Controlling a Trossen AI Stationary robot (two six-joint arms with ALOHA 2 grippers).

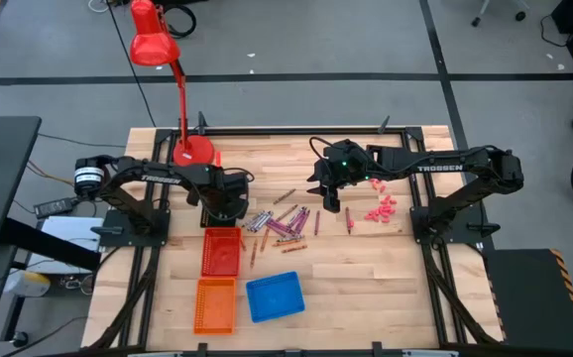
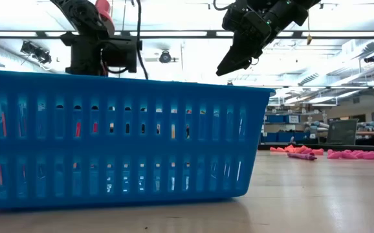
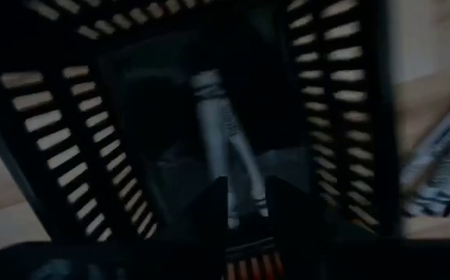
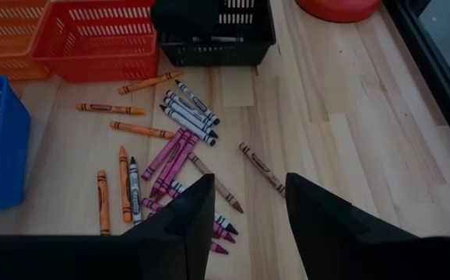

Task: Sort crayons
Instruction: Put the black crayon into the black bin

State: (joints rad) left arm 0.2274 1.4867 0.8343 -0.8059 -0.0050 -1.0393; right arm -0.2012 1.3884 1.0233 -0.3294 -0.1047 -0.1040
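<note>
Grey crayon (image 3: 225, 148) inside black basket (image 3: 342, 117) under my left gripper (image 3: 247, 204), fingers apart | right gripper (image 4: 247, 204) parted over desk (image 4: 342, 132) crayons (image 4: 180, 155)

Crayons (image 4: 180, 152) and baskets (image 1: 220, 250) on table (image 1: 366, 268)

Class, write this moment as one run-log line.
left gripper: over black basket, releasing grey crayon | right gripper: open above loose crayons

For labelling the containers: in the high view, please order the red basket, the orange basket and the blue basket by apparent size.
1. Red basket and orange basket: they look about alike, so I do not rank them against each other.
2. Blue basket: looks somewhat smaller, though the difference is small.
</note>
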